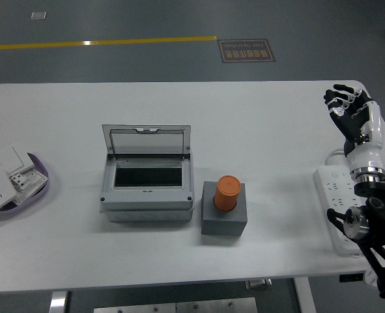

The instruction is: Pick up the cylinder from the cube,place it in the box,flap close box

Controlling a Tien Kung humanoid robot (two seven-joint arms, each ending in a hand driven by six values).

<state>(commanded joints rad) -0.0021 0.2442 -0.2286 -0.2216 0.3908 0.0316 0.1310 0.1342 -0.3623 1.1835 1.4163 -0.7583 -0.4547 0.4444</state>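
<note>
An orange cylinder (228, 193) stands upright on a grey cube (224, 210) near the table's middle. Just left of the cube is a grey box (146, 195) with its clear flap lid (146, 141) raised toward the far side, showing a dark inside. My right hand (346, 103) is lifted over the table's right edge, well right of the cube. Its fingers are half-curled and hold nothing. My left arm is out of view.
A white power strip (332, 202) lies at the right edge under my right arm. At the far left a purple-rimmed dish (41, 188) holds white wall sockets (6, 171). The white table (179, 104) has its near edge at the bottom.
</note>
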